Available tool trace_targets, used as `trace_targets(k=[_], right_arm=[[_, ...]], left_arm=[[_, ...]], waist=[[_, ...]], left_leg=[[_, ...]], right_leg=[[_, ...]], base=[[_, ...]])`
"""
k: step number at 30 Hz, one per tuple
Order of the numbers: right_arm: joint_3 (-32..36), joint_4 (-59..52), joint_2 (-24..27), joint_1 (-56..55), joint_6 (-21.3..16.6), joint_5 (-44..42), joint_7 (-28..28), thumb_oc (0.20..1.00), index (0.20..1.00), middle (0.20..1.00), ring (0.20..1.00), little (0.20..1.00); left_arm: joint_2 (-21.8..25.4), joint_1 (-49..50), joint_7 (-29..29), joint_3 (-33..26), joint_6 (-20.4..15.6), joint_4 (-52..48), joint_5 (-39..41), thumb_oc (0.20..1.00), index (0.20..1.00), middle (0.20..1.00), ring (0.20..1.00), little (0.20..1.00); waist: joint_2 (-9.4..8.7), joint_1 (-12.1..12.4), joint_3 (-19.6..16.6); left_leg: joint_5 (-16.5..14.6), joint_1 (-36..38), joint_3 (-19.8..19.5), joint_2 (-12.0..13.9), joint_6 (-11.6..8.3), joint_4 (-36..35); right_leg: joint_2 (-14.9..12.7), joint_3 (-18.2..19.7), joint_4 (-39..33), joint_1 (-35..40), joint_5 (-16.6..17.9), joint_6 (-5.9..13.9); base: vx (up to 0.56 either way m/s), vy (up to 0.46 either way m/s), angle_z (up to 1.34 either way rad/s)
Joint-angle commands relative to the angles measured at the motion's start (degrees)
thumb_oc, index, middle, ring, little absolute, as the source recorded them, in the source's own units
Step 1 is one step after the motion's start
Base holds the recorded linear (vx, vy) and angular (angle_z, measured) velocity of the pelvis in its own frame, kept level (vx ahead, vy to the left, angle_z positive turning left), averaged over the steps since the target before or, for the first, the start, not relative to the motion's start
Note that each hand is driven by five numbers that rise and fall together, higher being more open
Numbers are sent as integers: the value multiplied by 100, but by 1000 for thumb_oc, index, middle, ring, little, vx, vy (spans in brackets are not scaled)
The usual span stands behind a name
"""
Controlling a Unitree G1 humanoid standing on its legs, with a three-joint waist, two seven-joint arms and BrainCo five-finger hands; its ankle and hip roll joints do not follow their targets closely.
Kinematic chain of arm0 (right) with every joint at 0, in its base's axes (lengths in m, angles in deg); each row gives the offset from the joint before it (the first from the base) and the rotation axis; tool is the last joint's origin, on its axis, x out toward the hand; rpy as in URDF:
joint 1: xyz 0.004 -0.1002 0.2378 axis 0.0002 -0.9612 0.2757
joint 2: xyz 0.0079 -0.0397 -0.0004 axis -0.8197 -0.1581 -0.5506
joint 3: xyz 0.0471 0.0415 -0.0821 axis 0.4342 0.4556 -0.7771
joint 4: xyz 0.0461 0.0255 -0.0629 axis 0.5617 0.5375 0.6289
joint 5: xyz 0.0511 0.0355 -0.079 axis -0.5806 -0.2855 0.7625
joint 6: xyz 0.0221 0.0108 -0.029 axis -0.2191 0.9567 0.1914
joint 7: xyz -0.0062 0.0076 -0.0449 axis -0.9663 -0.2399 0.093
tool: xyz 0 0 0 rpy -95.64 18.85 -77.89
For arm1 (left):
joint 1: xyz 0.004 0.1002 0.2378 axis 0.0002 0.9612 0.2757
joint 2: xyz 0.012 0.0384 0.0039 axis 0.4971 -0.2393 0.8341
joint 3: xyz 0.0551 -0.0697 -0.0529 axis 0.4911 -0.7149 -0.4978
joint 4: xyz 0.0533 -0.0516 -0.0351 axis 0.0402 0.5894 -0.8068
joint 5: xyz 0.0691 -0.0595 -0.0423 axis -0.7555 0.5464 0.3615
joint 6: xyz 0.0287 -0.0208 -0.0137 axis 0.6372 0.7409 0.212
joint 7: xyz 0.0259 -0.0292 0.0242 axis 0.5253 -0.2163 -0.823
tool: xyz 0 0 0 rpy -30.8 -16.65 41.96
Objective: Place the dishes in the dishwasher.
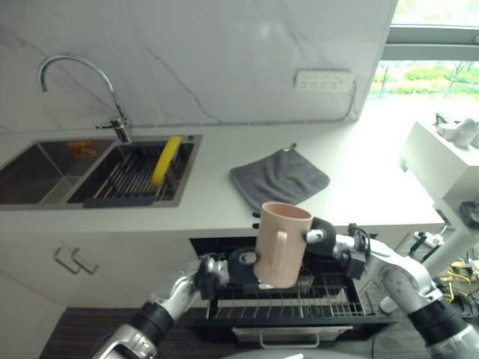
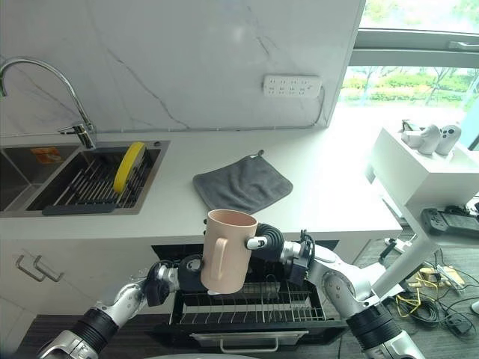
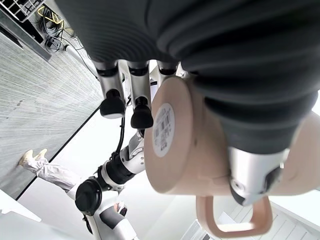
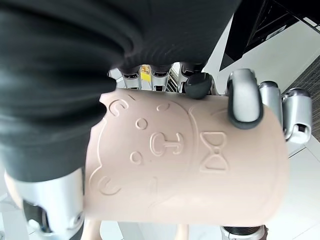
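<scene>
Both arms reach forward and inward, meeting in front of the robot above the dishwasher rack (image 1: 299, 303). Between the two robot hands a pink mug (image 1: 281, 244) stands upright in the air, mouth up, its handle on the side toward the robot.

The left robot hand (image 1: 241, 267) sits low against the mug's base. In its own wrist view the thumb presses the mug's side by the handle, while the other fingers (image 3: 142, 112) stretch past the bottom, their dark tips just off the labelled base; it is grasping the mug.

The right robot hand (image 1: 323, 232) comes in higher, at the mug's upper wall. In its wrist view the fingers (image 4: 245, 102) stand open past the embossed side, so it is not clenched round the mug.

The pulled-out rack lies directly below both hands. Beyond them, on the tabletop (image 1: 359, 172), a grey cloth (image 1: 279, 178) lies flat. Well off past the left hand, a yellow plate (image 1: 166, 160) stands on edge in the sink (image 1: 45, 172).
</scene>
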Motion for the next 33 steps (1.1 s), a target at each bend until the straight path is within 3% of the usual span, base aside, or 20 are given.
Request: trace_targets(k=[1, 33], right_arm=[[-385, -508, -463, 497, -85, -220, -222, 1000, 1000, 1000, 1000, 1000], [-847, -775, -749, 480, 17, -286, -48, 1000, 1000, 1000, 1000, 1000]], left_arm=[[-316, -632, -80, -43, -270, 378, 415, 200, 200, 200, 200, 200], [-468, -586, -599, -116, -474, 893, 349, 200, 200, 200, 200, 200]], waist=[[45, 131, -48], [71, 201, -33]], left_leg=[[-551, 76, -467, 58, 93, 558], [-551, 41, -509, 32, 110, 571]], right_leg=[[-115, -83, 821, -184, -479, -4], [-128, -119, 809, -194, -472, -5]], base=[[0, 0, 0], [0, 0, 0]])
